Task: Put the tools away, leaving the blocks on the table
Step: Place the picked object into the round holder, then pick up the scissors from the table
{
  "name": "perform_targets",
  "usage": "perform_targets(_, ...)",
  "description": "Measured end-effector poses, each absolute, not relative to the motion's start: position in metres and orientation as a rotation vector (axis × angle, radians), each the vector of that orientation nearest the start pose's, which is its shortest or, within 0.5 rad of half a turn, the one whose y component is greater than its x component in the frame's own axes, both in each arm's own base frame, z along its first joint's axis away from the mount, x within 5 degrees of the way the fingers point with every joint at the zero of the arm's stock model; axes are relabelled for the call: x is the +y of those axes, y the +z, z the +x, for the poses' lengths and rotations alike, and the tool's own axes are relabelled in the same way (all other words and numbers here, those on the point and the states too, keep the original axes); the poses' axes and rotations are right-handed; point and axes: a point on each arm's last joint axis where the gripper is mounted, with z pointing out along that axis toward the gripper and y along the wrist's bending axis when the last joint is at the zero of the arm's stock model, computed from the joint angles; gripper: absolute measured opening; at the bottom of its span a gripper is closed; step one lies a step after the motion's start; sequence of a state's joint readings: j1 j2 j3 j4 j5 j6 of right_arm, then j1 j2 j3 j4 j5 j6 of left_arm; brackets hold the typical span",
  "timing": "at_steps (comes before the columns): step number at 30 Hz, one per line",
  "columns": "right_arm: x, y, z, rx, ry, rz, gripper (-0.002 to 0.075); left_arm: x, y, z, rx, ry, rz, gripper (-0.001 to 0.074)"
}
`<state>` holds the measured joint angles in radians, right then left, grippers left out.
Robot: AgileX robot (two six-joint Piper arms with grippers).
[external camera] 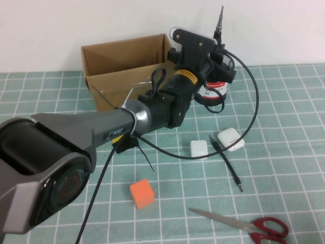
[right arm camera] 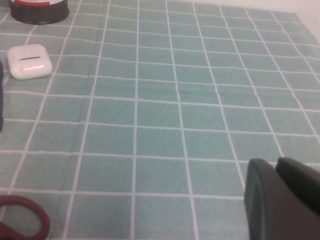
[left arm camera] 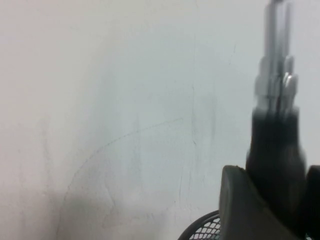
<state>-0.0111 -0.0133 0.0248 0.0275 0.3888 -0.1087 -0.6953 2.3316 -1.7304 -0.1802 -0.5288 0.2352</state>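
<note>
Screwdriver [external camera: 220, 23] upright at the back of the worktop [external camera: 284, 112], black handle between the pads of the left claw [external camera: 217, 51], steel shaft pointing up, directly over a black mesh cup [external camera: 223, 63] with a red label. Looks like the drop-off step: best kept vertical and centred over the cup's mouth, lowered until the handle sits inside, then let go cleanly. Left claw about half open, pads against the handle on both sides in the wrist view; grip possibly loosening, cannot tell for certain. Farther out: cardboard box [external camera: 122, 66] to the left, thin black driver [external camera: 226, 161], white cube [external camera: 198, 148], white rounded case [external camera: 231, 139], orange cube [external camera: 141, 193] and red-handled scissors [external camera: 244, 223] lying on the grid. Right claw [right arm camera: 282, 200] closed, empty, low over bare mat near the scissors.
</note>
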Motion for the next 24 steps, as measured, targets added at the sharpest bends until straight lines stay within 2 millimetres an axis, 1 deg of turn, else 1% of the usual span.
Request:
perform_targets(3,0.0,0.171,0.052,1.883,-0.055,-0.075,-0.0011,-0.34,0.198,0.423,1.491,-0.419,0.503,0.0305)
perform_targets(6,0.0,0.171,0.052,1.883,-0.055,-0.075,-0.0011,-0.34,0.199,0.423,1.493,-0.423,0.491,0.0349)
perform_targets(9,0.0,0.171,0.052,1.883,-0.055,-0.075,-0.0011,-0.34,0.203,0.422,1.52,-0.427,0.496,0.0363)
perform_targets(11,0.0,0.171,0.052,1.883,-0.055,-0.075,-0.0011,-0.339,0.211,0.42,1.543,-0.423,0.52,0.0365)
perform_targets(13,0.0,0.171,0.052,1.883,-0.055,-0.075,-0.0011,-0.338,0.222,0.416,1.583,-0.414,0.566,0.0366)
perform_targets(15,0.0,0.171,0.052,1.883,-0.055,-0.075,-0.0011,-0.336,0.239,0.407,1.626,-0.411,0.622,0.0363)
perform_targets(17,0.0,0.171,0.052,1.883,-0.055,-0.075,-0.0011,-0.335,0.261,0.394,1.66,-0.414,0.684,0.0337)
perform_targets(19,0.0,0.171,0.052,1.883,-0.055,-0.075,-0.0011,-0.332,0.278,0.379,1.703,-0.421,0.747,0.0287)
perform_targets(21,0.0,0.171,0.052,1.883,-0.055,-0.075,-0.0011,-0.326,0.295,0.357,1.75,-0.43,0.818,0.02)
perform_targets(22,0.0,0.171,0.052,1.883,-0.055,-0.075,-0.0011,-0.322,0.301,0.348,1.777,-0.43,0.854,0.0157)
perform_targets(23,0.0,0.171,0.052,1.883,-0.055,-0.075,-0.0011,-0.317,0.309,0.336,1.796,-0.435,0.881,0.0103)
perform_targets(24,0.0,0.171,0.052,1.883,-0.055,-0.075,-0.0011,-0.309,0.316,0.325,1.812,-0.436,0.901,0.0066)
